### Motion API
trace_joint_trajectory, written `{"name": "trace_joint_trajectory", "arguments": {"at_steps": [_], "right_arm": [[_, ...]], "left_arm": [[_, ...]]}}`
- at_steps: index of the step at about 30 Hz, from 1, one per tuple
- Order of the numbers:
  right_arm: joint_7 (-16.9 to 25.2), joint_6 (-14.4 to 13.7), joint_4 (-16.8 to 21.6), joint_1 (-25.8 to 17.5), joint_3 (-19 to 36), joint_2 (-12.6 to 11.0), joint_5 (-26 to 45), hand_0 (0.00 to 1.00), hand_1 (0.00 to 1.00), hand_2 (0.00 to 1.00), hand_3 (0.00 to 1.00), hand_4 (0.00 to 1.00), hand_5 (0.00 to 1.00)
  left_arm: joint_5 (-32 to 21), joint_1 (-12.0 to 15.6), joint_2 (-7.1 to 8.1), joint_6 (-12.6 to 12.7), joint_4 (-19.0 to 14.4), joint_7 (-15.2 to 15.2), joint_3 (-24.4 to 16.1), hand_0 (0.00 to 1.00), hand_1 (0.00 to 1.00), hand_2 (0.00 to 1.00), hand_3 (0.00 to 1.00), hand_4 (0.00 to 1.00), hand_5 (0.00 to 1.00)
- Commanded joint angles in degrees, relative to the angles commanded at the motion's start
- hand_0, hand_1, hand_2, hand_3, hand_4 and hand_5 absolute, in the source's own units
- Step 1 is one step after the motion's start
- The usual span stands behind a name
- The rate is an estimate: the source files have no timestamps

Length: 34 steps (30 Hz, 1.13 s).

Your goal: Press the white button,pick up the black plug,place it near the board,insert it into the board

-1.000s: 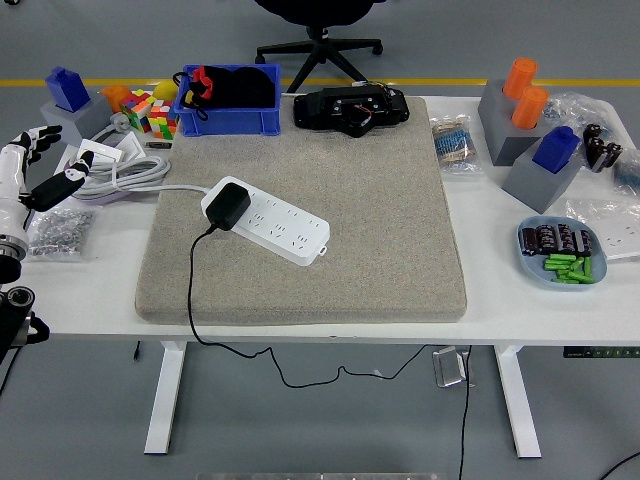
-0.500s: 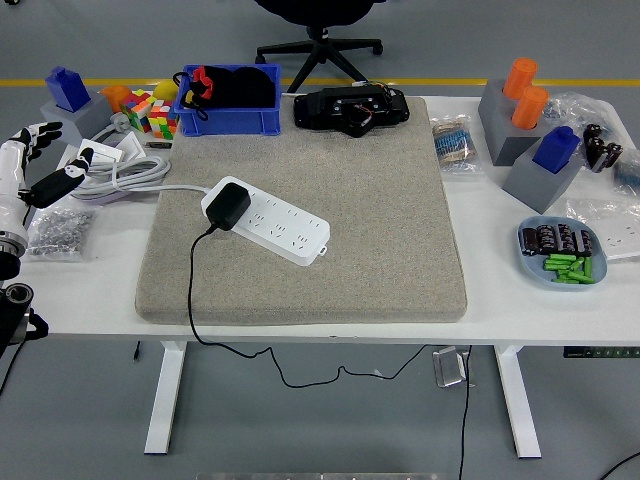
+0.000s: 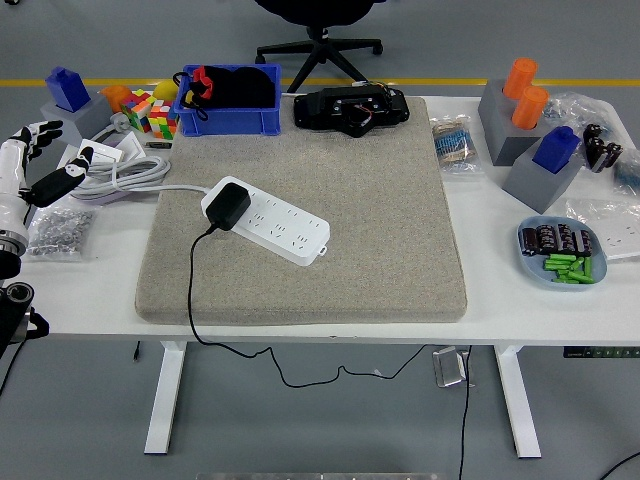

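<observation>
A white power strip (image 3: 272, 223) lies slantwise on a grey felt mat (image 3: 330, 260). A black plug (image 3: 228, 206) sits in the strip's left end, and its black cable runs down off the table's front edge. I cannot make out the white button on the strip. My left hand (image 3: 40, 160) hovers at the far left edge, over the table's left end, fingers spread and holding nothing, well left of the strip. My right hand is out of view.
A coiled white cable (image 3: 120, 172) lies left of the mat. A blue bin (image 3: 228, 118), puzzle cubes (image 3: 150, 110) and a black device (image 3: 350, 107) stand at the back. Grey blocks with orange and blue pieces (image 3: 525, 120) and a blue dish (image 3: 560, 253) sit at the right.
My left hand has lifted slightly and drawn a little towards the left edge. Nothing else moved.
</observation>
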Motion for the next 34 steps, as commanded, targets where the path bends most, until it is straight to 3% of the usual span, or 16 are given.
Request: {"name": "trace_joint_trajectory", "arguments": {"at_steps": [34], "right_arm": [[-0.06, 0.04, 0.04, -0.28, -1.17, -0.28, 0.36, 0.801, 0.703, 0.704, 0.648, 0.717, 0.474]], "left_arm": [[0.02, -0.27, -0.08, -0.12, 0.00, 0.13, 0.06, 0.849, 0.850, 0.797, 0.777, 0.734, 0.316]]}}
